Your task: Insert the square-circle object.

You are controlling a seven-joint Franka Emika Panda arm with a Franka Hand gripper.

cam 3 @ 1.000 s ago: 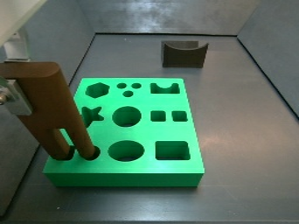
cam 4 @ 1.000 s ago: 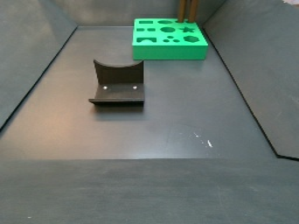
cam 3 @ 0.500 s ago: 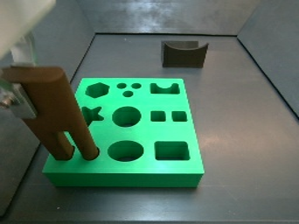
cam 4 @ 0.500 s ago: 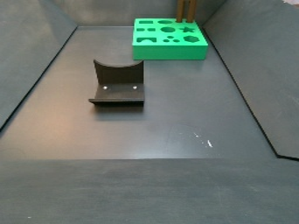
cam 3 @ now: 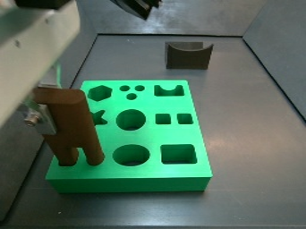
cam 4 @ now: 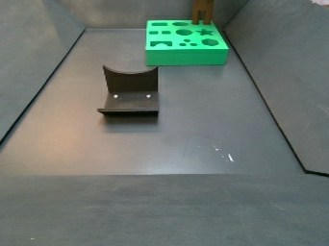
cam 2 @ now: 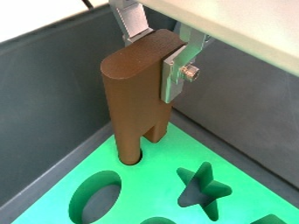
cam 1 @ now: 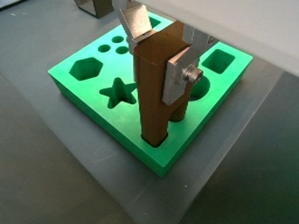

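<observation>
Gripper (cam 1: 163,54) clamps the square-circle object (cam 1: 159,87) upright in the green board (cam 3: 156,174) on dark grey floor (cam 4: 167,144).

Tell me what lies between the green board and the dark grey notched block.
Only bare dark floor, in both side views: the green board and grey block stand apart. The gripper holds the brown bar over the board.

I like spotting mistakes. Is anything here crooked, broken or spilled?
Nothing stands out. The square-circle object stands upright with its legs in the green board, the gripper clamped on its top. The fixture sits apart on the floor.
</observation>
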